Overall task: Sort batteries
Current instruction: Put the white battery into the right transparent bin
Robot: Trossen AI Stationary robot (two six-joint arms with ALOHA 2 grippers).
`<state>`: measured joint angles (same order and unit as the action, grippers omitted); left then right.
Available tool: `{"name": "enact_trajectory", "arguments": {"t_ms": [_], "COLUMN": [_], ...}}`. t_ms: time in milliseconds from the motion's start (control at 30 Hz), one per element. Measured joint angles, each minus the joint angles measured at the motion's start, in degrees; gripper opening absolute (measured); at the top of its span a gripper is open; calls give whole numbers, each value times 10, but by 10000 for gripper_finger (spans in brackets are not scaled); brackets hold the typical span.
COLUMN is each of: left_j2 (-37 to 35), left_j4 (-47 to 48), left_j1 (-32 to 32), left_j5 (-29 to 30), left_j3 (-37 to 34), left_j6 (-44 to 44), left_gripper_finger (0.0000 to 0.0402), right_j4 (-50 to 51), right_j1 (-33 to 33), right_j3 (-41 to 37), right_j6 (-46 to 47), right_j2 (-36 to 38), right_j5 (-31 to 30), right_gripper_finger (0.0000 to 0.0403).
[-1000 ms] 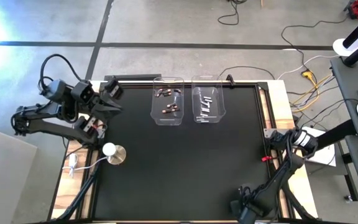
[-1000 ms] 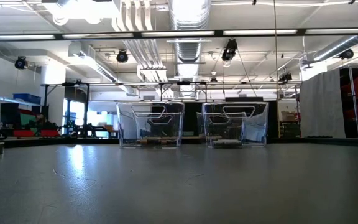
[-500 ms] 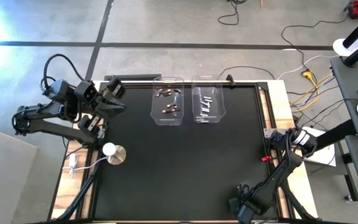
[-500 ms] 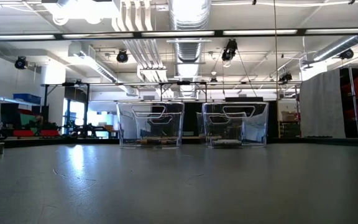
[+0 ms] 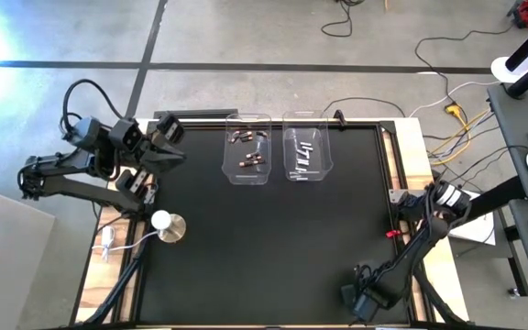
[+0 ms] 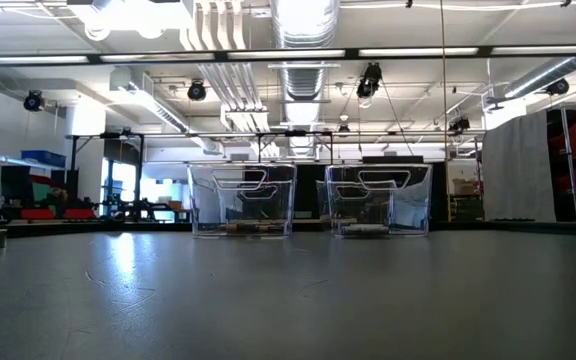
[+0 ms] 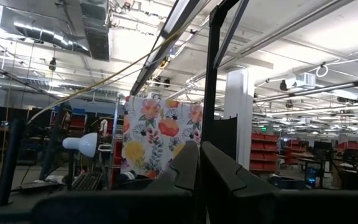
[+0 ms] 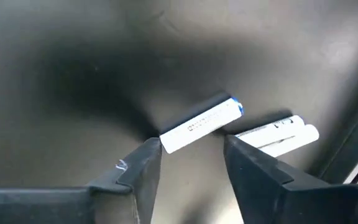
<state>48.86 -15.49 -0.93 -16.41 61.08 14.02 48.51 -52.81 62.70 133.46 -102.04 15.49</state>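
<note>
A black table top (image 5: 264, 229) framed by pale wood stands on a grey concrete floor, with a large hall of ceiling ducts and strip lights seen beyond it in the low view. Two clear bins sit side by side at the table's far edge: the left bin (image 5: 247, 148) holds dark, copper-tinted batteries (image 5: 248, 137), and the right bin (image 5: 306, 147) holds silvery-white batteries (image 5: 304, 154). In the right wrist view alone, a white battery (image 8: 201, 124) is seen lying on the black surface just ahead of the right gripper (image 8: 191, 163), whose fingers are spread narrowly on either side of it without touching; two more white batteries (image 8: 277, 134) lie just beside it, against the table's edge rail. In the high view these loose batteries cannot be made out, and the right gripper (image 5: 363, 298) is found at the near right corner, well apart from the bins. The left gripper (image 5: 165, 139) is held near the left bin, at the table's left edge; in its wrist view the fingers (image 7: 222, 174) are pressed together, pointing level into the hall. A white round-based lamp (image 5: 166, 225) stands nearer along the table's left edge.
</note>
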Motion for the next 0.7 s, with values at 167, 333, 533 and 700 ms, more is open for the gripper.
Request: {"name": "enact_trajectory", "arguments": {"t_ms": [167, 333, 533, 700], "left_j2": [0, 0, -1, -1], "left_j4": [0, 0, 0, 0], "left_j1": [0, 0, -1, -6], "left_j5": [0, 0, 0, 0], "left_j3": [0, 0, 0, 0], "left_j6": [0, 2, 2, 1], "left_gripper_finger": [0, 0, 0, 0], "right_j4": [-3, -19, -30, -30], "right_j1": [6, 15, 25, 34], "right_j3": [-24, -45, -51, -53], "right_j6": [-4, -10, -22, -20], "right_j2": [16, 28, 29, 29], "right_j5": [-12, -27, -53, -65], "right_gripper_finger": [177, 170, 151, 142]}}
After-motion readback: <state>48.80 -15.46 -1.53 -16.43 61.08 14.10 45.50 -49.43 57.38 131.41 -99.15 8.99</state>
